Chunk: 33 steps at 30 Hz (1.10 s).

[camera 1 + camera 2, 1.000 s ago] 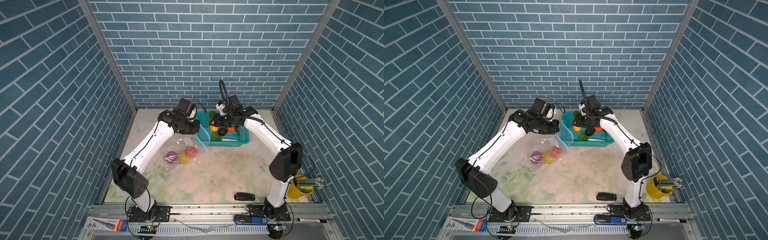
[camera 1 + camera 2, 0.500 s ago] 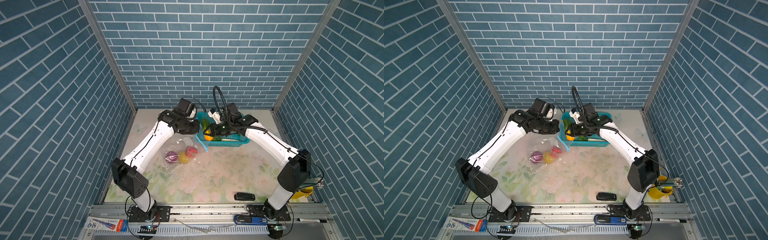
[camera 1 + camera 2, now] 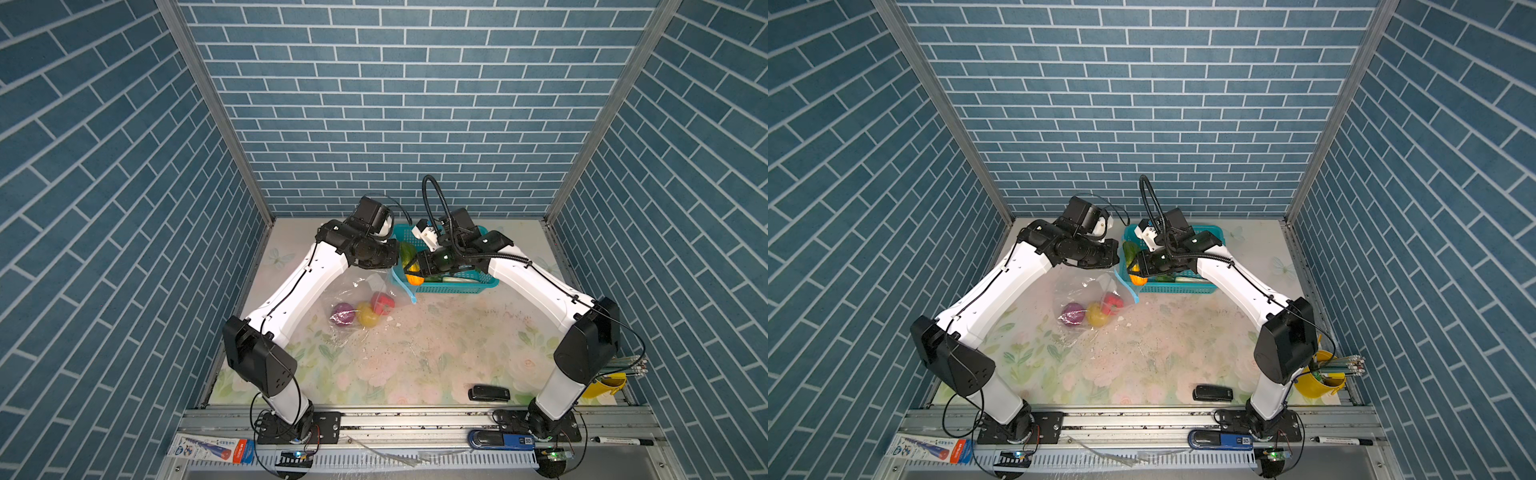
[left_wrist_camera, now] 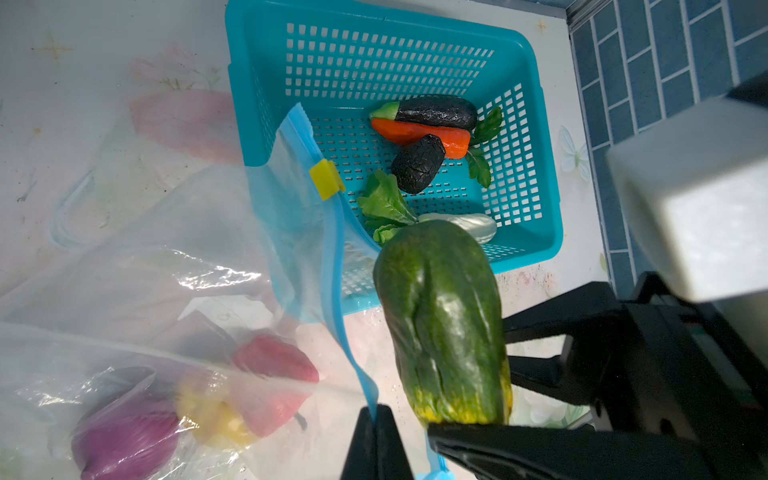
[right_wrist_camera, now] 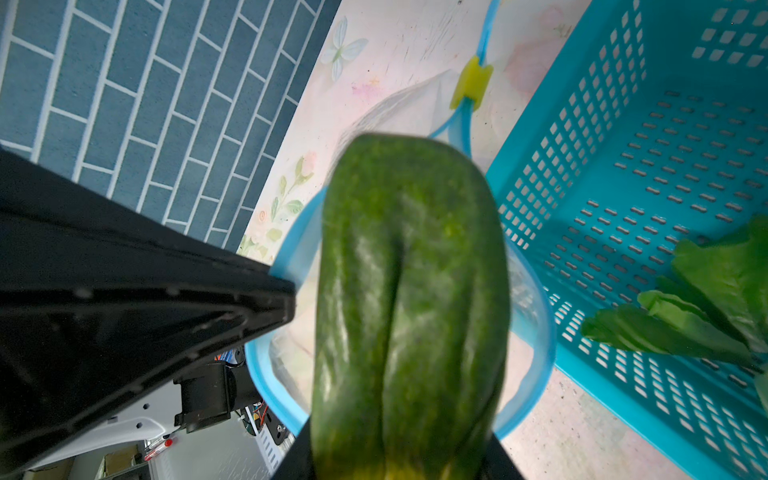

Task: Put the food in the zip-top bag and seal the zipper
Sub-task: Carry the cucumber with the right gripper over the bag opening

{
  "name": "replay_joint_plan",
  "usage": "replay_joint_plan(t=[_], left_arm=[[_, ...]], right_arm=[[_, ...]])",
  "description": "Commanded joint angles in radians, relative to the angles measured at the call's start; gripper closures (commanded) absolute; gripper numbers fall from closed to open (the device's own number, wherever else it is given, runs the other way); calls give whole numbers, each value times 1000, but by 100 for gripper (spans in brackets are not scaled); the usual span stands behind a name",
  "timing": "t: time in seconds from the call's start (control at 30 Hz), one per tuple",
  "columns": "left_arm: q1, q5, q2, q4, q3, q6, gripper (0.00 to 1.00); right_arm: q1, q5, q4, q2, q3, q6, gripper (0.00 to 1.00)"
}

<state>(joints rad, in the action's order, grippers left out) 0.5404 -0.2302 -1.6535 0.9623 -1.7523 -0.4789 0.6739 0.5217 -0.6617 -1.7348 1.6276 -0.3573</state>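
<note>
Squash [image 4: 440,316], green toy, clamped near its yellow end by right gripper [image 3: 417,266]; free end and long axis aim across mouth of zip-top bag [image 4: 166,270], which left gripper [image 4: 376,440], clenched on zipper [image 4: 340,249], holds open beside near-left corner of teal basket [image 4: 374,18], toward far edge of bench [image 3: 457,345].

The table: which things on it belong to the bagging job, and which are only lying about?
For the job: zip-top bag, zipper, green vegetable, purple onion, yellow potato, red piece, eggplant, dark lump, carrot, leafy greens, white piece, teal basket holding food.

Lying about: black device, yellow pencil cup, marker, printed box.
</note>
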Motion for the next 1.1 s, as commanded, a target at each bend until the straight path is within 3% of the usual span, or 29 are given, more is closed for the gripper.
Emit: replay_joint_plan(t=[0.0, 0.8, 1.07], left_arm=[[-8, -13, -3, -5, -19, -2, 100], [-7, -30, 1, -31, 0, -18, 100], [-5, -42, 3, -37, 5, -19, 100]], right_arm=[[7, 23, -19, -20, -20, 50, 59], [24, 8, -52, -74, -13, 82, 57], [29, -15, -54, -80, -17, 78, 52]])
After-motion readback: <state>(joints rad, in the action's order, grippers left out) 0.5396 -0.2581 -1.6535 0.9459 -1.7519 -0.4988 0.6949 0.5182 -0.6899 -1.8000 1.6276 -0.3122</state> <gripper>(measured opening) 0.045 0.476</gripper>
